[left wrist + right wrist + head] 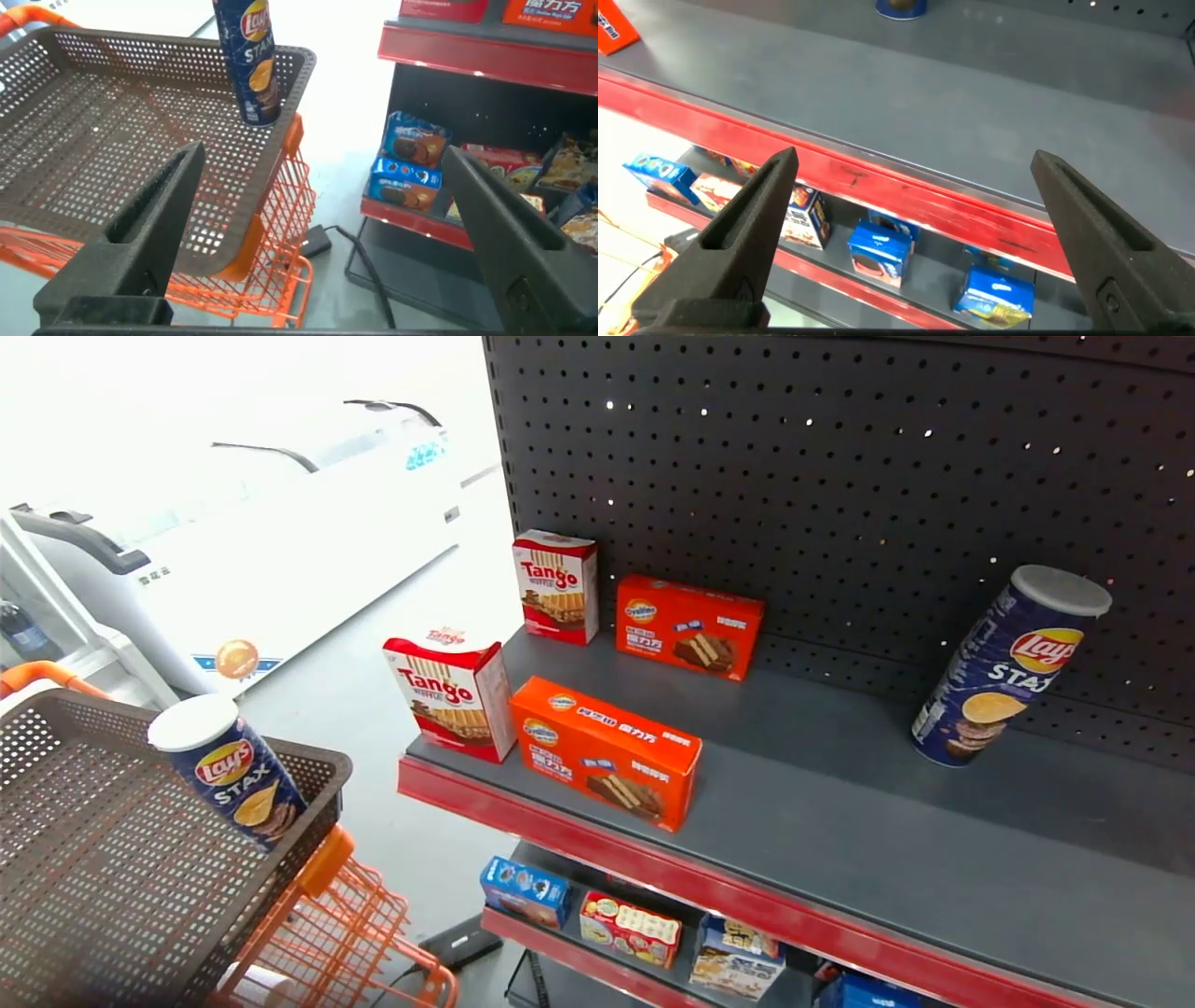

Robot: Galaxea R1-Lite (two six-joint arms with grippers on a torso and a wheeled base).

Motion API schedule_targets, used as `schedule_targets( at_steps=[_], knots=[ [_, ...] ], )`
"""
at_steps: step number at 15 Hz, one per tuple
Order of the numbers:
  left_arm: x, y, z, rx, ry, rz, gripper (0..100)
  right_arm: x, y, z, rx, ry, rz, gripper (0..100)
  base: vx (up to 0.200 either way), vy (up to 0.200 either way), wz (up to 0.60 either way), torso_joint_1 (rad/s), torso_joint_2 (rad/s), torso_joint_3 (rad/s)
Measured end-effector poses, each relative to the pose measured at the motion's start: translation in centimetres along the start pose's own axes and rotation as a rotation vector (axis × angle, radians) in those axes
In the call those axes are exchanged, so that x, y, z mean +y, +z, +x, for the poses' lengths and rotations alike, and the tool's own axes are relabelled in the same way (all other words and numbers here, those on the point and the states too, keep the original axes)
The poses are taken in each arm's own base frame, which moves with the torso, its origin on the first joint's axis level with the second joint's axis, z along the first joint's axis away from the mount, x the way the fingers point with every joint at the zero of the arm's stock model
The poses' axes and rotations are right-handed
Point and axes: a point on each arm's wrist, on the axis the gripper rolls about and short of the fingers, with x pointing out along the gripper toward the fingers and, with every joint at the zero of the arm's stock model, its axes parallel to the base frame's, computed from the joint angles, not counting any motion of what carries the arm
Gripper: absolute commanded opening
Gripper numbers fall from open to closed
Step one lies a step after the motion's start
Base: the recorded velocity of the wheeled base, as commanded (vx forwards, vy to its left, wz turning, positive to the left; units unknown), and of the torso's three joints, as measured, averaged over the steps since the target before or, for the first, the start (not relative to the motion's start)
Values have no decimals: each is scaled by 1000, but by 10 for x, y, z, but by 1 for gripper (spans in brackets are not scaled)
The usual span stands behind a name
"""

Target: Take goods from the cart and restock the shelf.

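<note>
blue can [1008, 667]: round logo and white lettering on its wall, right rear of the shelf [840, 812].
second blue can [229, 770]: matching logo and lettering, in the cart [322, 775] left of the shelf.
front red-white box [452, 695], rear red-white box [557, 586]: big red wordmark, shelf's left end.
front orange box [605, 751], rear orange box [688, 625]: oval logo, white characters, shelf's left half.
wording: brand print only, not transcribed.
</note>
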Motion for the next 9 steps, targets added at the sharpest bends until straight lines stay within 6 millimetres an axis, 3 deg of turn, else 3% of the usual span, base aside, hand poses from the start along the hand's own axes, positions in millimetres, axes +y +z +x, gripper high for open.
schedule_targets(
  at_steps=[2,5,9],
  knots=[
    [1,23,6,56,-5,5,100,0,0,0,0,0,0,100,0,0,0,0,0,0],
    [2,61,32,133,-3,-16,100,0,0,0,0,0,0,100,0,0,0,0,0,0],
    [9,88,94,187,46,-27,100,0,0,0,0,0,0,100,0,0,0,0,0,0]
  ],
)
